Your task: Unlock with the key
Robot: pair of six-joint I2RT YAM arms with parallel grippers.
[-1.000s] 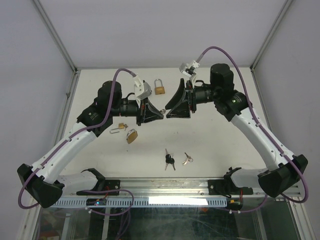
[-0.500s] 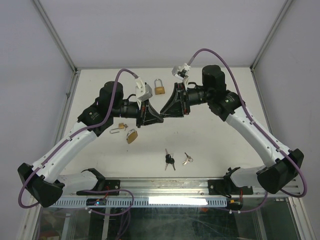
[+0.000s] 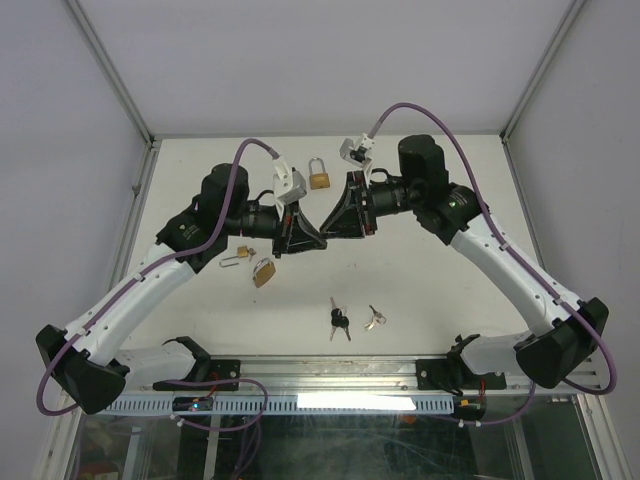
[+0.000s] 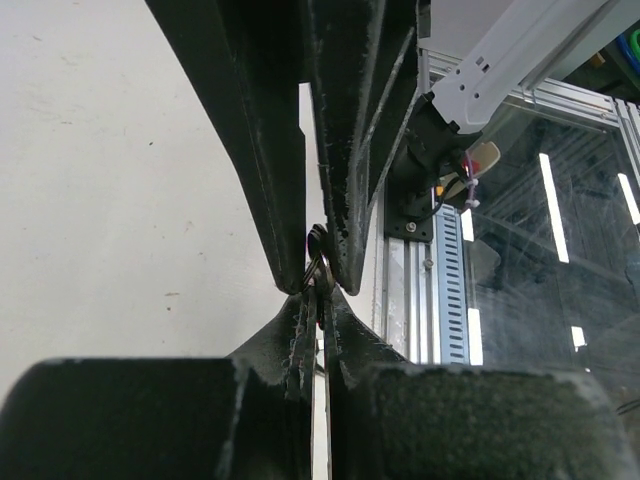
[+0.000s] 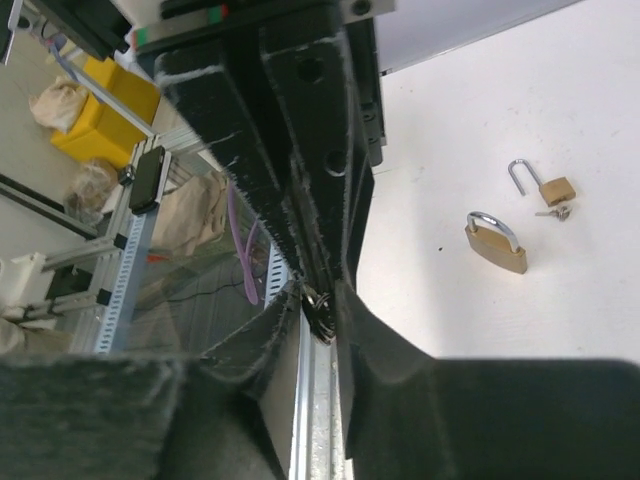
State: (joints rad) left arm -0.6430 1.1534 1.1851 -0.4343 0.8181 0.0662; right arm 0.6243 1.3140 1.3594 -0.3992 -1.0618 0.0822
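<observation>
Loose keys (image 3: 340, 320) lie near on the surface (image 3: 420, 290). Above its middle my left jaws are clamped on the key ring (image 4: 318, 262); my right jaws, tip to tip with them, pinch the same ring narrowly. A brass padlock (image 3: 319, 176) sits beyond.
</observation>
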